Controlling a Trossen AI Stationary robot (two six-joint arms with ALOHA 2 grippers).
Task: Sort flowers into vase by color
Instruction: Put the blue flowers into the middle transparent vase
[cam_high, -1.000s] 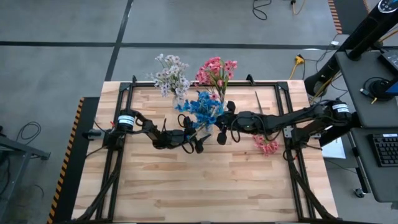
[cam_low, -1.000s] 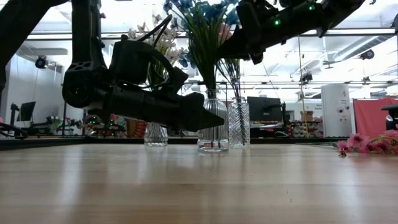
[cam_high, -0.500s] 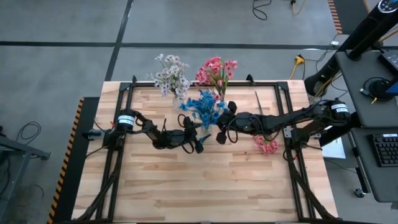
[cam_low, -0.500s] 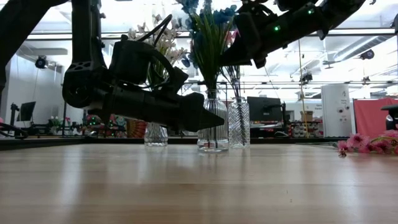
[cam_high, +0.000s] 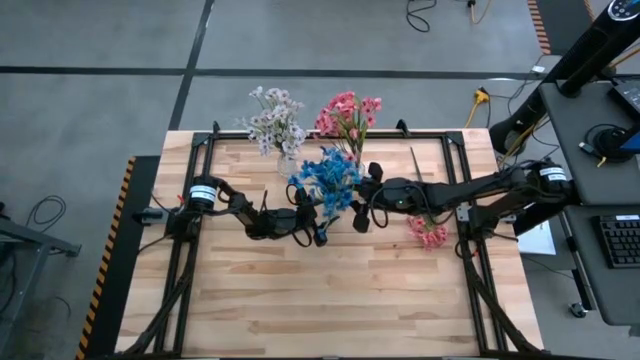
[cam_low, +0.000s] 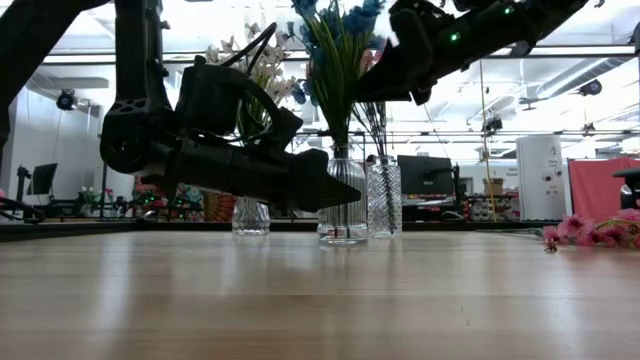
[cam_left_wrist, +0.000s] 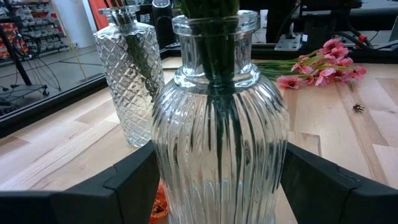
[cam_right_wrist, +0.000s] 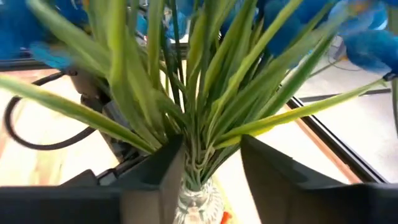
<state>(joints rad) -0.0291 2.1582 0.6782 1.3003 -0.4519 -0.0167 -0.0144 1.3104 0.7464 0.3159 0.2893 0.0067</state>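
Observation:
Blue flowers (cam_high: 328, 178) stand with their stems in a ribbed glass vase (cam_left_wrist: 221, 137) at mid-table. My left gripper (cam_high: 318, 228) is shut on that vase near the table. My right gripper (cam_right_wrist: 211, 163) is higher up and open. Its fingers stand on either side of the green stems (cam_right_wrist: 199, 124) just above the vase mouth. White flowers (cam_high: 275, 125) and pink flowers (cam_high: 348, 112) stand in two other vases at the far edge. One pink spray (cam_high: 428, 233) lies flat on the table at the right. My left gripper pinches the ribbed vase's wide body (cam_left_wrist: 163, 168) between its two fingers (cam_left_wrist: 127, 183), one on each side. The fingers come in nearly level from the table's left. The vase stands upright with its base on the table.
A diamond-cut vase (cam_left_wrist: 127, 81) with stems stands just behind the held one. A black frame (cam_high: 205, 150) runs round the table's sides. The near half of the wooden table (cam_high: 330, 300) holds nothing. Cables and a desk lie off to the right.
My right gripper has opened and let go of the blue flowers' stems, keeping its place above the vase. The blue flowers have swung a little toward the right and stand more upright in the vase.

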